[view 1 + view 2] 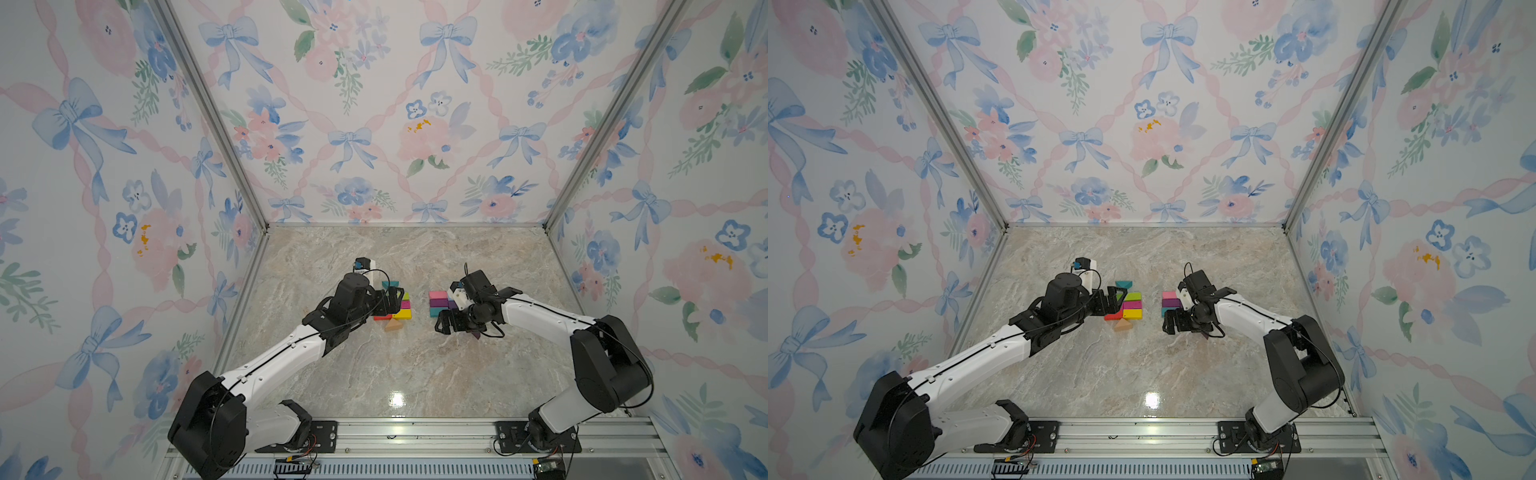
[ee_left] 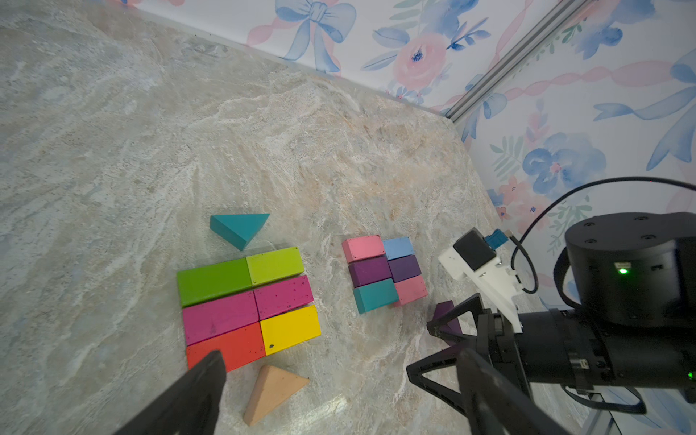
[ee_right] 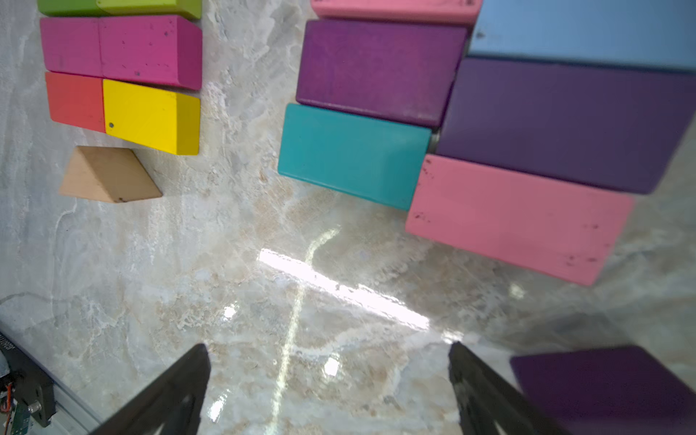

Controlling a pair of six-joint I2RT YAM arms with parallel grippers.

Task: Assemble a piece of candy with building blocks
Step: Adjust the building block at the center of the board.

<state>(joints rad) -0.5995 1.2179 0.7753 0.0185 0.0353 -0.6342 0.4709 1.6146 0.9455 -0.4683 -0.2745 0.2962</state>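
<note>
The building blocks lie on the marble table in two clusters. The left cluster (image 2: pixel 248 301) holds green, lime, magenta, red and yellow rectangles, with a teal wedge (image 2: pixel 241 228) on its far side and a tan wedge (image 2: pixel 273 391) on its near side. The right cluster (image 2: pixel 386 273) holds pink, light blue, purple and teal rectangles. A purple wedge (image 3: pixel 602 388) lies beside my right gripper (image 3: pixel 329 350), which is open over bare table. My left gripper (image 2: pixel 341 373) is open above the tan wedge, one finger (image 2: pixel 207 380) over the red block's corner.
Floral walls with aluminium posts (image 1: pixel 208 112) close the table (image 1: pixel 395 374) on three sides. A metal rail (image 1: pixel 415 436) carrying both arm bases runs along the near edge. The two arms reach inward toward the clusters, close to each other.
</note>
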